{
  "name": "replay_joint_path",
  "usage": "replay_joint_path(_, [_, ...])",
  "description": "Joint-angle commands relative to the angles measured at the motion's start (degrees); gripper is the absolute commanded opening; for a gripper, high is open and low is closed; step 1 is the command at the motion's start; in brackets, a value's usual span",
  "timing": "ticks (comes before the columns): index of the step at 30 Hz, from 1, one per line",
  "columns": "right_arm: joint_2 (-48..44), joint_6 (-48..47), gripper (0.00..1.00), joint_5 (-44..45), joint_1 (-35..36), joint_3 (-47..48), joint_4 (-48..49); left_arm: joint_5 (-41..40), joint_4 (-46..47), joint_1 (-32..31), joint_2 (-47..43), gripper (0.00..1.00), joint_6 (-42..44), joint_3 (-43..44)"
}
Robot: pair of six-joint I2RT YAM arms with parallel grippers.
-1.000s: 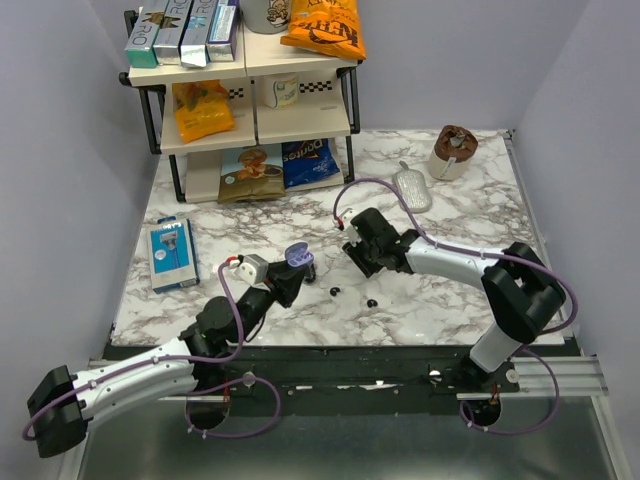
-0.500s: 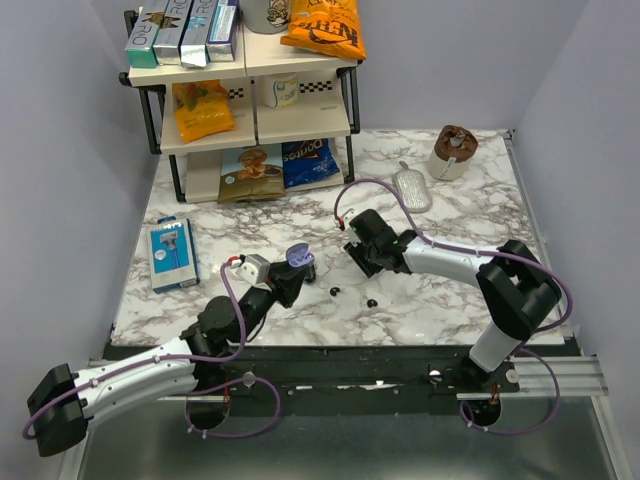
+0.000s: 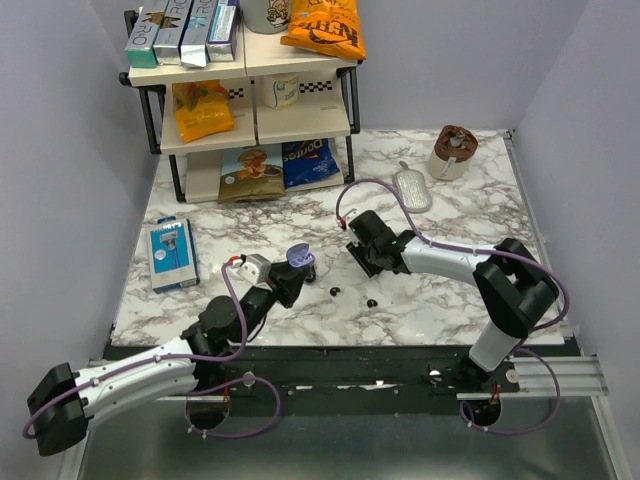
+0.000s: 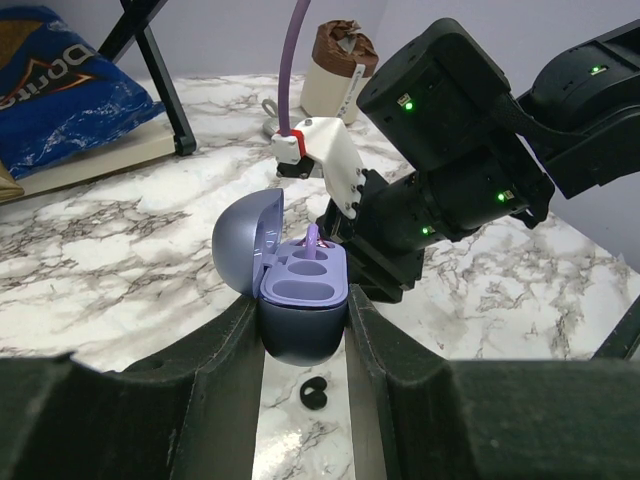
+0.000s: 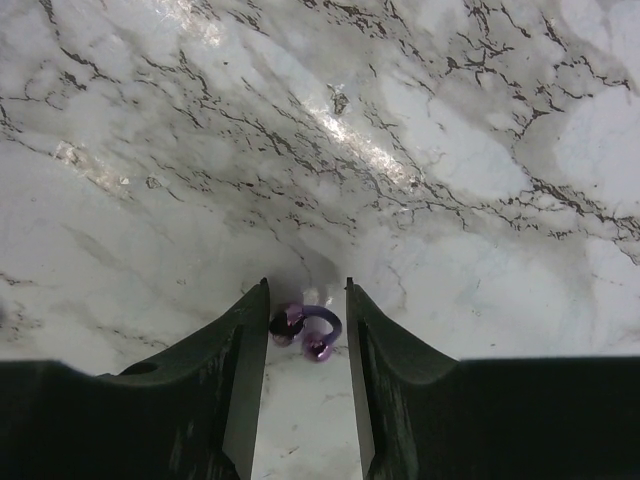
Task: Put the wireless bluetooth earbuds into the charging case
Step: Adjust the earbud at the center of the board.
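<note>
My left gripper (image 3: 296,272) is shut on the purple charging case (image 3: 298,258), which it holds upright with the lid open; a small purple piece sits in the case's far socket. Two tiny black earbuds lie loose on the marble, one (image 3: 335,291) just right of the case and one (image 3: 371,302) further right. One earbud (image 4: 314,394) shows below the case between my left fingers. My right gripper (image 3: 353,244) is low over the table beyond the case. It is open, and a small purple C-shaped piece (image 5: 306,331) lies between its fingers (image 5: 250,340), touching the left one.
A shelf rack (image 3: 250,100) with snack bags stands at the back left. A blue box (image 3: 170,252) lies at the left. A grey oval object (image 3: 411,190) and a brown-topped cup (image 3: 452,150) sit at the back right. The right arm (image 4: 450,160) is close behind the case.
My right gripper has hardly moved. My left gripper and the case have stayed put, as have both earbuds.
</note>
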Motion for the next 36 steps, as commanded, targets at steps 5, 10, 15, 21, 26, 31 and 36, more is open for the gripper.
replay_joint_path(5, [-0.1,1.8,0.43,1.6,-0.2,0.4,-1.4,0.1,2.5,-0.5,0.7,0.00,-0.7,-0.5])
replay_joint_path(10, [-0.9,2.6,0.50,1.6,-0.2,0.7,-1.6,0.0,2.3,-0.4,0.6,0.00,-0.7,-0.5])
replay_joint_path(15, [-6.9,3.3,0.63,-1.1,-0.2,1.7,-2.8,-0.2,3.0,-0.5,1.2,0.00,-0.6,-0.5])
replay_joint_path(21, [-12.2,9.3,0.58,-2.8,-0.2,0.7,-5.5,0.3,3.7,-0.5,2.2,0.00,-0.5,-0.2])
replay_joint_path(26, [-11.7,11.7,0.44,-4.8,-0.2,-2.5,-5.5,0.2,3.5,-0.6,1.9,0.00,-0.6,-0.3])
replay_joint_path(31, [-10.4,14.1,0.46,-5.7,-0.2,-2.1,-5.3,0.5,3.2,-0.7,1.9,0.00,-0.6,0.1])
replay_joint_path(36, [-7.9,17.2,0.52,-5.0,-0.2,-1.9,-6.0,0.1,2.9,-0.8,1.2,0.00,-0.6,-0.1])
